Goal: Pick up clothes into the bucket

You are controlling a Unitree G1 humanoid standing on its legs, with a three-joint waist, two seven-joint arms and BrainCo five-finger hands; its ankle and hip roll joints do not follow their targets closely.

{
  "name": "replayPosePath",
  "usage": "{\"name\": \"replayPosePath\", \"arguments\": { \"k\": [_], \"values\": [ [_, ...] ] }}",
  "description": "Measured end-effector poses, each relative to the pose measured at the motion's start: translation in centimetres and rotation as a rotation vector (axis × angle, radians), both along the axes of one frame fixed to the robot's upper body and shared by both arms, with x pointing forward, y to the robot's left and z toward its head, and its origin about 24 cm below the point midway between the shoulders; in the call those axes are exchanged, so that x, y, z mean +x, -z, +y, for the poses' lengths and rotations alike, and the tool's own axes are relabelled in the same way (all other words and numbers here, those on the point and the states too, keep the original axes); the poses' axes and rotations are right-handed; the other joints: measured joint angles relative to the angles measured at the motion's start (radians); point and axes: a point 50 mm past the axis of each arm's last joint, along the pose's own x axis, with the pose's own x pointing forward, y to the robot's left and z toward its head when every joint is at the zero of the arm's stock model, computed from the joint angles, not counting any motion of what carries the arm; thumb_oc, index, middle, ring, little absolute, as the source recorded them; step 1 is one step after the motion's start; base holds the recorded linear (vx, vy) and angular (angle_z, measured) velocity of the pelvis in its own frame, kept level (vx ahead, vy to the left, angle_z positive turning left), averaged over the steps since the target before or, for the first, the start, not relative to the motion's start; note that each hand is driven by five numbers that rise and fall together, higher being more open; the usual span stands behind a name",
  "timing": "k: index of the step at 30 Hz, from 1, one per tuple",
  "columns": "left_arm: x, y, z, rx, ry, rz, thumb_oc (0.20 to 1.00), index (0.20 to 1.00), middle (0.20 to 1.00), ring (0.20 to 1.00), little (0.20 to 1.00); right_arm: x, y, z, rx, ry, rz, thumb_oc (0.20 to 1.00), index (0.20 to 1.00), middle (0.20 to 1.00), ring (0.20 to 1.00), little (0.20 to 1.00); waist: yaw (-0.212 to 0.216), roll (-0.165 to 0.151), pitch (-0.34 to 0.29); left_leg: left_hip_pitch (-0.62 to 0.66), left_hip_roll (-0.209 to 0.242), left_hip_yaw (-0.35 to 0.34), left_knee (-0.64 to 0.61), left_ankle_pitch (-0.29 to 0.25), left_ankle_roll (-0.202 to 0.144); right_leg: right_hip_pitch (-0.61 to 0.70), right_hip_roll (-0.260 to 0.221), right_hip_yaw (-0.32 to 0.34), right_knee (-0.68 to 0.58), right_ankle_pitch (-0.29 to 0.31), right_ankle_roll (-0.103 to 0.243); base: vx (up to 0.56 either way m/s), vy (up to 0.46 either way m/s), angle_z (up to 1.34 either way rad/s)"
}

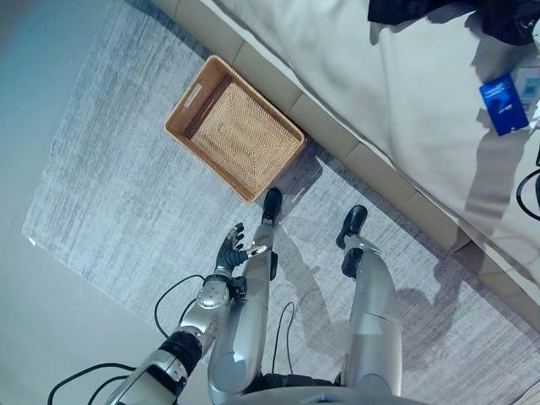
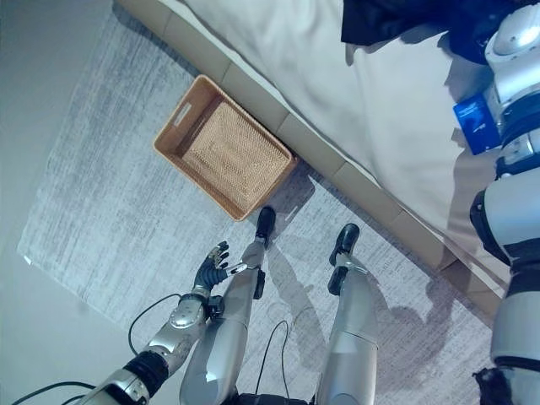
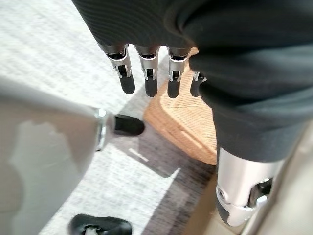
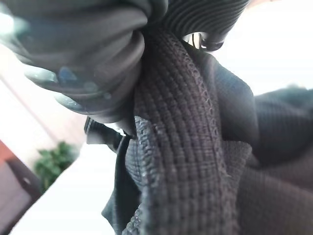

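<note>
Left eye view: basket [image 1: 234, 128] beside bed [image 1: 405, 118] | left robot hand [image 1: 232, 250] open | right robot hand [image 4: 73, 54] grips dark cloth [image 4: 195, 161]

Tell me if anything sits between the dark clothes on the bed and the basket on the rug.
Nothing visible does. The dark clothes lie on the bed, the basket sits empty and open on the rug beside it; only bare sheet lies between.

Tan woven basket [image 1: 234, 126] with a honeycomb-textured bottom on my pale grey streaked rug [image 1: 118, 202], beside it the cream bed [image 1: 405, 101] carrying a black garment [image 4: 195, 161] of waffle knit and a blue box [image 1: 504, 103].
</note>
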Motion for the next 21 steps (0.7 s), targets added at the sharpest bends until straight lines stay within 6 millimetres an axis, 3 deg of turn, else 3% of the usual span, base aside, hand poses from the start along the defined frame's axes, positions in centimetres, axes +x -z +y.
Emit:
{"name": "replayPosePath", "arguments": {
  "k": [5,9,13,17,21],
  "values": [
    [-0.8,0.7,2.4,0.037,-0.053,0.03,1.0,1.0,1.0,1.0,1.0,0.9,0.3,2.6,-0.033,-0.087,-0.003,0.2,0.2,0.2,0.2,0.2,-0.007,-0.026,0.002,0.158,0.03,0.046,0.011,-0.043,0.016,0.169,0.042,0.034,-0.078,0.018,0.019,0.01,0.027,-0.31],
    [-1.3,0.8,4.0,0.065,-0.075,0.043,1.0,1.0,1.0,1.0,1.0,0.8,-0.2,3.9,-0.063,-0.14,-0.039,0.2,0.2,0.2,0.2,0.2,-0.036,-0.048,0.0,0.261,0.048,0.059,-0.015,-0.052,0.01,0.281,0.068,0.05,-0.145,0.027,0.039,0.03,-0.003,-0.22],
    [-1.4,0.1,4.3,0.048,-0.061,0.008,1.0,1.0,1.0,1.0,1.0,0.7,-0.4,4.8,-0.085,-0.186,-0.065,0.2,0.2,0.2,0.2,0.2,-0.039,-0.076,-0.016,0.375,0.061,0.078,-0.067,-0.049,0.014,0.391,0.083,0.057,-0.212,0.05,0.047,0.06,-0.003,-0.15],
    [-0.6,-2.1,4.6,0.038,-0.016,-0.07,1.0,1.0,1.0,1.0,1.0,0.2,-1.1,6.0,-0.095,-0.245,-0.112,0.2,0.2,0.2,0.2,0.2,-0.057,-0.101,-0.032,0.448,0.071,0.086,-0.102,-0.048,0.014,0.474,0.098,0.054,-0.272,0.075,0.03,0.09,0.009,-0.03],
    [1.1,-7.3,4.2,0.012,0.082,-0.275,1.0,1.0,1.0,1.0,1.0,-0.2,-1.5,7.2,-0.114,-0.305,-0.143,0.2,0.2,0.2,0.2,0.2,-0.061,-0.102,-0.085,0.544,0.075,0.103,-0.147,-0.052,0.01,0.578,0.102,0.054,-0.344,0.099,0.035,0.07,0.028,-0.08]
  ]
}}
